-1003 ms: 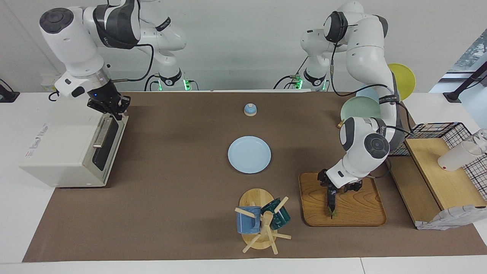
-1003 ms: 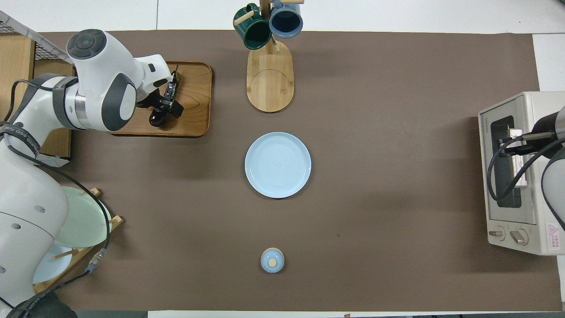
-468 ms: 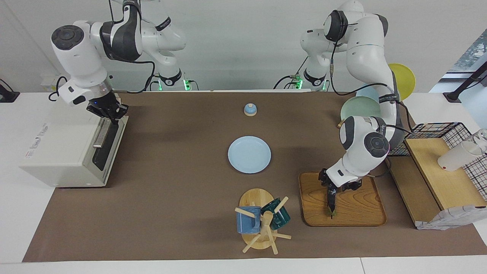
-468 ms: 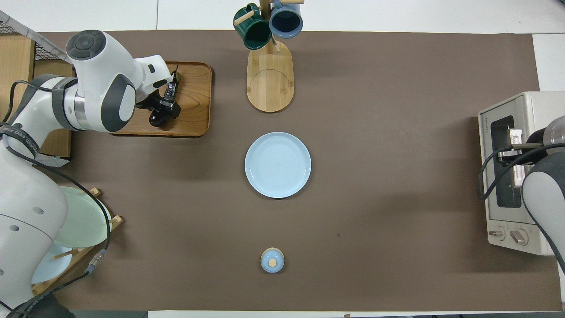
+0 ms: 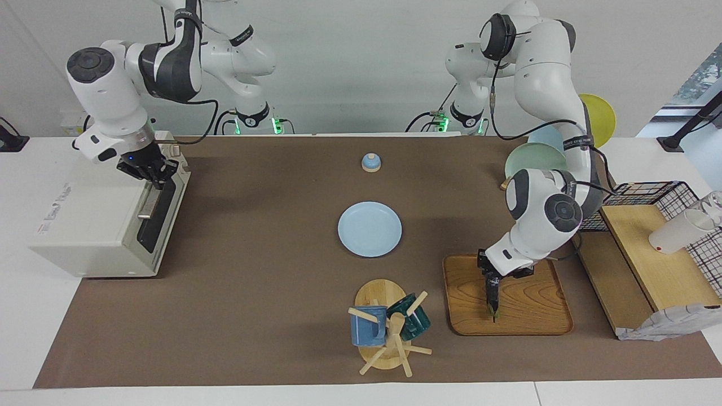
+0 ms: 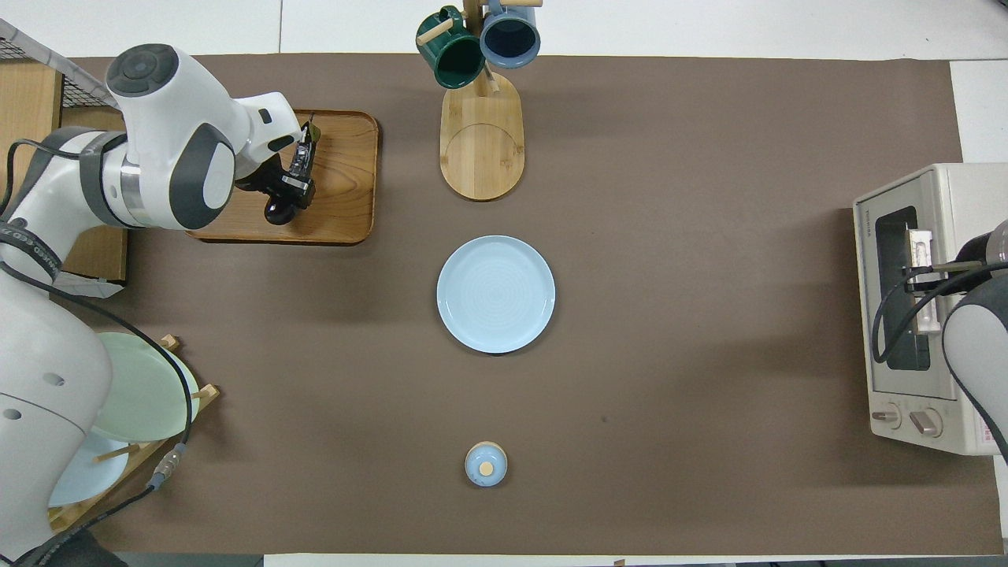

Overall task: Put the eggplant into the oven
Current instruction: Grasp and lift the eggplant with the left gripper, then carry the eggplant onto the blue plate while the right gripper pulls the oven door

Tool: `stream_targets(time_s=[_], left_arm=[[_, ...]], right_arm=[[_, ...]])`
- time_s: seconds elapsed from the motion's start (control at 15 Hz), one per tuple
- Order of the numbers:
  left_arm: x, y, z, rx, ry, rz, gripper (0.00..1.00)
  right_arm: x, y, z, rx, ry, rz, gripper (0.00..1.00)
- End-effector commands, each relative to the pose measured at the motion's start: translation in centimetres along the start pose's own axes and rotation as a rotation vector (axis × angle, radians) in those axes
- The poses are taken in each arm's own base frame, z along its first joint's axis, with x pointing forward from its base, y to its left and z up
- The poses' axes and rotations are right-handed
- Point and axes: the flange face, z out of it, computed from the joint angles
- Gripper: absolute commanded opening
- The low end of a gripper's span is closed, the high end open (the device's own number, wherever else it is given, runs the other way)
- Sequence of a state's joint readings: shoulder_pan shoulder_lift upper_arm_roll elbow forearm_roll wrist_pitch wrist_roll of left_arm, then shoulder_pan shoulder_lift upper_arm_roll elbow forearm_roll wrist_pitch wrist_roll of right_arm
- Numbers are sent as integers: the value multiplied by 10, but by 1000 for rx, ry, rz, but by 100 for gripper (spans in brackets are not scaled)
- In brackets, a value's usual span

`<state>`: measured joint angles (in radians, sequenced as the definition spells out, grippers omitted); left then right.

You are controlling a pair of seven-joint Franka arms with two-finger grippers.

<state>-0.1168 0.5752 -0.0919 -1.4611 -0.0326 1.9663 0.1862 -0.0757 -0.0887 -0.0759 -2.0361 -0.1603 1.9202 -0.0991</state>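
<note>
Facing view: left gripper [image 5: 489,280] clenched on eggplant [image 5: 492,296] over wooden tray [image 5: 530,307] at the left arm's end of the table. Right gripper [image 5: 151,172] clenched at bar handle [image 5: 149,198] on top edge of oven [image 5: 84,225] door, at the right arm's end. Oven door shut. Blue plate [image 5: 369,229] mid-table, well apart from both.

One eggplant [image 5: 491,295], one oven [image 5: 93,225] — two mugs [image 5: 366,327].
</note>
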Motion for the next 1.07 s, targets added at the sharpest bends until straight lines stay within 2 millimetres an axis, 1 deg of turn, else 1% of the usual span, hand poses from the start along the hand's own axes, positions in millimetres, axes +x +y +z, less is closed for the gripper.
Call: stream_targets(time_s=[0.0, 0.07, 0.13, 0.2, 0.27, 0.4, 0.47, 0.53, 0.6, 0.74, 0.8, 0.87, 0.94, 1.0], left_arm=[[-24, 18, -66, -24, 14, -108, 0], [-35, 40, -81, -23, 19, -148, 0], [-43, 69, -89, -34, 18, -188, 0], [-53, 97, -92, -39, 7, -223, 0], [-61, 131, -90, -34, -6, -230, 0], [-76, 189, -78, -35, -29, -250, 0], [-80, 213, -73, -51, -22, -252, 0], [-82, 229, -70, -68, -8, -265, 0], [-89, 254, -60, -83, 10, -268, 0], [-100, 296, -43, -105, 56, -276, 0], [-103, 319, -29, -108, 62, -272, 0], [-105, 334, -12, -109, 66, -266, 0], [-108, 346, 6, -107, 63, -257, 0], [-110, 352, 19, -107, 68, -253, 0]], right_arm=[[-2, 5, 11, -10, -2, -26, 0], [-1, 5, 12, -16, -4, -50, 0], [-2, 6, 14, -16, -9, -71, 0], [-2, 10, 16, -16, -12, -70, 0], [-2, 11, 17, -16, -14, -69, 0], [-2, 11, 17, -15, -15, -68, 0], [-2, 11, 19, -15, -16, -64, 0], [-3, 11, 21, -13, -19, -61, 0], [-3, 10, 23, -12, -13, -58, 0], [-3, 7, 29, -12, 2, -66, 0], [-2, 2, 29, -6, 4, -71, 0], [-1, -5, 31, 4, 2, -70, 0], [1, -16, 30, 19, 7, -62, 0], [4, -34, 31, 36, 6, -65, 0]])
